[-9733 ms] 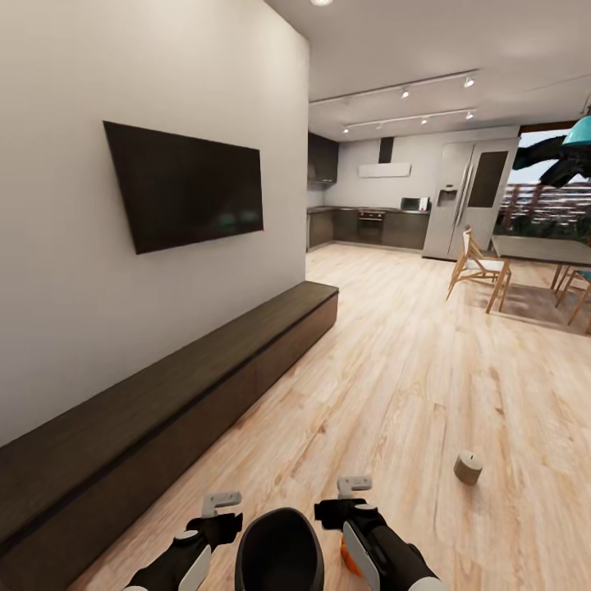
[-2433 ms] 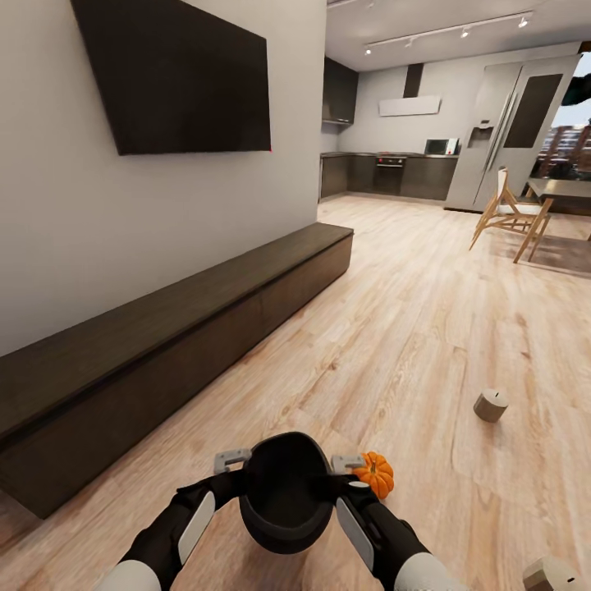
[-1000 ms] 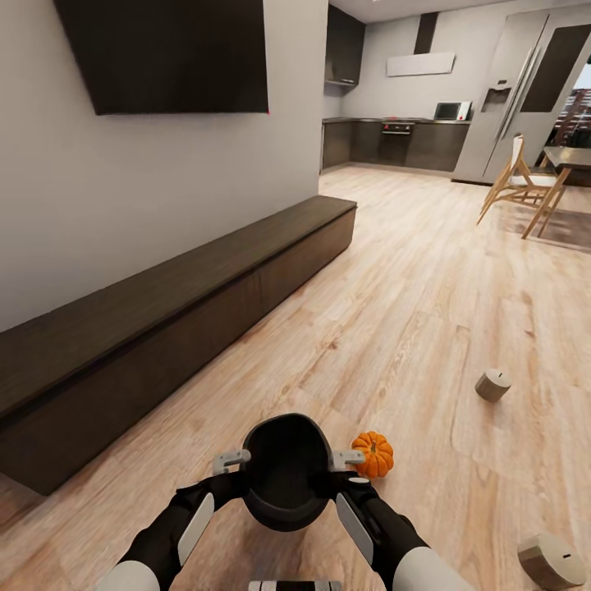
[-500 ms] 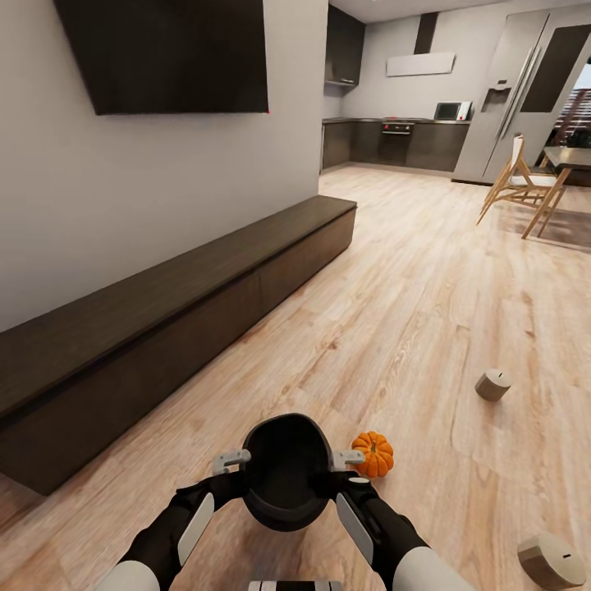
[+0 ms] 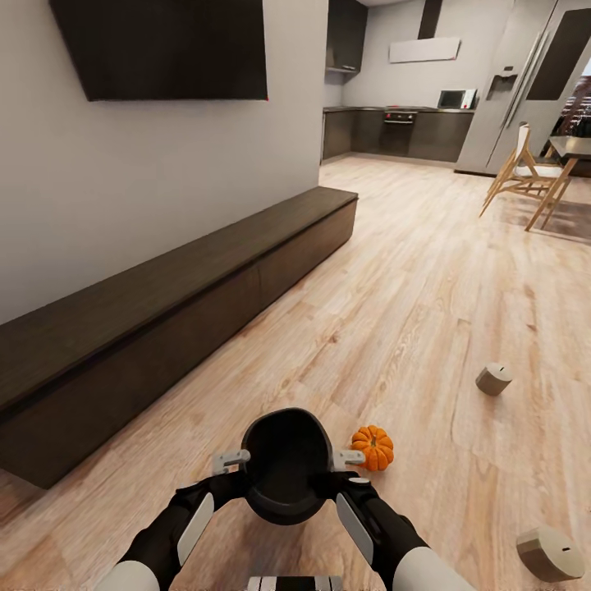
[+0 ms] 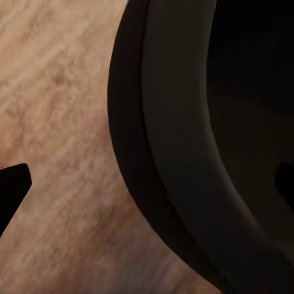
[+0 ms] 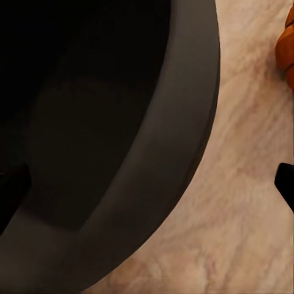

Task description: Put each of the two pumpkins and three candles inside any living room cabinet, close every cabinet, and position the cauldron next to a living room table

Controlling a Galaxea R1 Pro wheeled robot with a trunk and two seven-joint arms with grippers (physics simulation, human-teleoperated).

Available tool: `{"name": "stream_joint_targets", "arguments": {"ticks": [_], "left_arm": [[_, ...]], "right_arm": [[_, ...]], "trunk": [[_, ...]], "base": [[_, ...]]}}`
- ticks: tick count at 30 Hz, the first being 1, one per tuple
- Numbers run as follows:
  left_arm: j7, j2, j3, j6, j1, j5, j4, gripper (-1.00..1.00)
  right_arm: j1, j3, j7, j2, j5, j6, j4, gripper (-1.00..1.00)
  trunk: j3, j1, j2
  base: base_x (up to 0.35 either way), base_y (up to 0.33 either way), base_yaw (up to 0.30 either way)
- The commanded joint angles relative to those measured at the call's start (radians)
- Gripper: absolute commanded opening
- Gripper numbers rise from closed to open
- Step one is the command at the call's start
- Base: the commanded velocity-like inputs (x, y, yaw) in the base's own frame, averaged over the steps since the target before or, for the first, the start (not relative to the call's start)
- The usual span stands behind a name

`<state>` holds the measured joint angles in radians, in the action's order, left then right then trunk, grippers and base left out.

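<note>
Pale wood floor (image 5: 427,271) runs from the living room toward a distant kitchen, and on it lies most of what the task concerns. At the centre, the black cauldron (image 5: 286,465) stands on the floor between the left gripper (image 5: 227,462) and the right gripper (image 5: 350,460), each with its fingers wide open around the rim on its own side (the wrist views show the rim passing between dark fingertips). The table in view is far off, so the cauldron's placing appears not yet done.

Just beside the cauldron, on the robot's right, one orange pumpkin (image 5: 373,447) sits on the floor. Further right, one candle (image 5: 493,378) rests well apart from it, and another candle (image 5: 549,553) lies near the frame's lower corner. None of these is stowed.

Along the wall at the left stands the long dark cabinet (image 5: 164,320), its drawer fronts flush and closed, below a wall-mounted television (image 5: 164,45).

No brand, label or legible writing can be made out anywhere.
</note>
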<state>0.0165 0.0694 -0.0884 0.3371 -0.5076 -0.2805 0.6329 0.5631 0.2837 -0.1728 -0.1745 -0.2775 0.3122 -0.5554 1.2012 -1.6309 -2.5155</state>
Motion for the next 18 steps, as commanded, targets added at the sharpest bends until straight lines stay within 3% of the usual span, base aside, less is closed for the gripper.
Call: {"name": "stream_joint_targets", "arguments": {"ticks": [1, 4, 18], "left_arm": [[0.0, 0.0, -0.001, 0.005, 0.0, -0.005, 0.001, 1.0], [0.0, 0.0, -0.001, 0.005, 0.0, -0.005, 0.001, 1.0], [0.0, 0.0, -0.001, 0.005, 0.0, -0.005, 0.001, 1.0]], "right_arm": [[0.0, 0.003, -0.008, 0.0, -0.008, 0.004, -0.001, 1.0], [0.0, 0.003, -0.008, 0.0, -0.008, 0.003, -0.001, 1.0], [0.0, 0.003, -0.008, 0.001, -0.009, 0.002, -0.001, 1.0]], "trunk": [[0.005, 0.0, -0.001], [0.016, -0.002, -0.001], [0.016, -0.002, -0.001]], "base": [[0.0, 0.0, 0.0], [0.0, 0.0, 0.0], [0.0, 0.0, 0.0]]}}
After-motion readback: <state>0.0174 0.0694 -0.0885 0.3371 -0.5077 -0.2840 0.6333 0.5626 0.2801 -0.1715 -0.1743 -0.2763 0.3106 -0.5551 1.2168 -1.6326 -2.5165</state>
